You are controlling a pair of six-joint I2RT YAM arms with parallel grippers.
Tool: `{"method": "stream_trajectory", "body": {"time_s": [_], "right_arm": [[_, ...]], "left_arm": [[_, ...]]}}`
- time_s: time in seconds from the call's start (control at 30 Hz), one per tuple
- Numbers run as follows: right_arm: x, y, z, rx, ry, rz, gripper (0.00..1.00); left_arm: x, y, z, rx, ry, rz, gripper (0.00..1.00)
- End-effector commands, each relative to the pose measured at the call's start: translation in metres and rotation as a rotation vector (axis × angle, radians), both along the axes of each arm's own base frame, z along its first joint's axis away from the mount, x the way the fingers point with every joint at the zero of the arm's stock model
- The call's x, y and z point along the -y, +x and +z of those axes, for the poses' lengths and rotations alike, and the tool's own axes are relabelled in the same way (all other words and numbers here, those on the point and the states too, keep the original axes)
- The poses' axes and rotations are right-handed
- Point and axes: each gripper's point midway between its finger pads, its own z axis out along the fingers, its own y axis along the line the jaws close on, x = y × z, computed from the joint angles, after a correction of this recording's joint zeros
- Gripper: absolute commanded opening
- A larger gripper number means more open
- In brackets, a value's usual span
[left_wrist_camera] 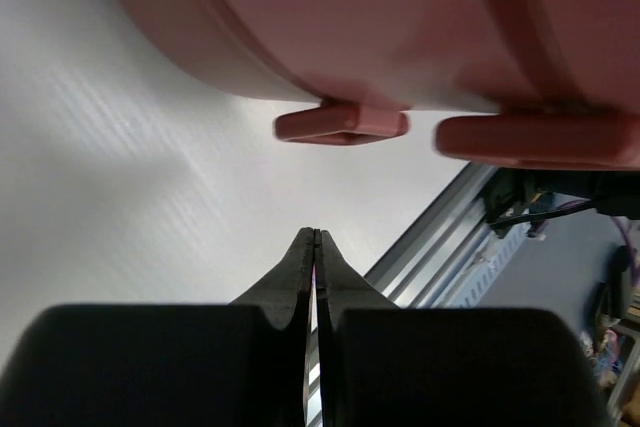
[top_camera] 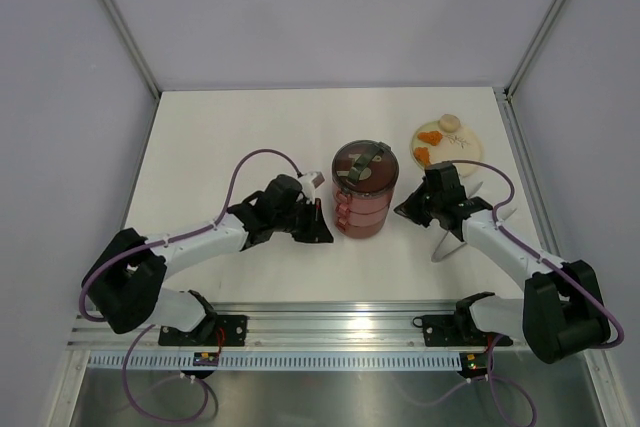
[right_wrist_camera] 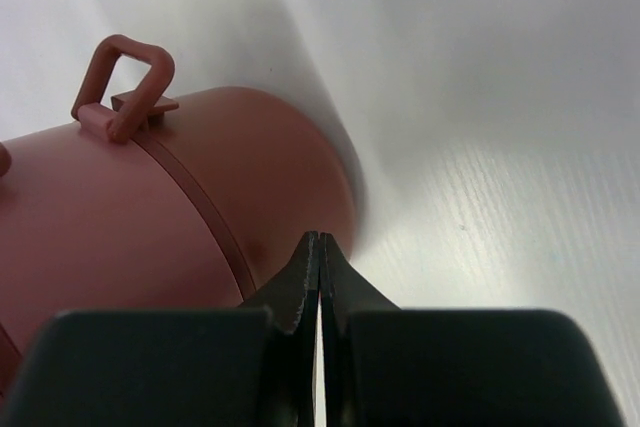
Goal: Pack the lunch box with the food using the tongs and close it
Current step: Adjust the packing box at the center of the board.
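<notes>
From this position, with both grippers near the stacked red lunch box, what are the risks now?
1. The tall dark-red stacked lunch box stands between the shut left gripper and shut right gripper; an uneven sideways push might tip or slide it.
2. Orange and beige food pieces lie on the cream plate while the box looks assembled, so food may stay unpacked.
3. The slim silver tongs lie beside the right arm, which could knock them.
</notes>
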Motion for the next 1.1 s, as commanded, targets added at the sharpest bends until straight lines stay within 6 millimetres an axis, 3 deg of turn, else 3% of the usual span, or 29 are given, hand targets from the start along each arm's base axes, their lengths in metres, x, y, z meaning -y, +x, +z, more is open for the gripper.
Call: {"method": "stream_trajectory", "body": {"time_s": [0.0,0.17,0.47,0.77,1.07], "right_arm": [[0.007,0.017,0.017,0.047,-0.046,-0.004,0.0],[0.009,0.023,0.027,0.064,-0.059,0.001,0.0],[0.01,0.021,0.036,0.081,-0.049,0.004,0.0],[0.011,0.02,0.046,0.109,-0.031,0.006,0.0],[0.012,0.034,0.04,0.08,-0.057,0.047,0.0]], "left_arm": [[0.029,0.009,0.043,0.085,-0.187,0.008,0.0],[0.035,0.021,0.044,0.109,-0.181,0.015,0.0],[0.045,0.051,0.018,0.132,-0.106,0.037,0.0],[0.029,0.096,0.033,0.209,-0.117,0.143,0.0],[0.012,0.14,0.049,0.245,-0.121,0.235,0.0]]}}
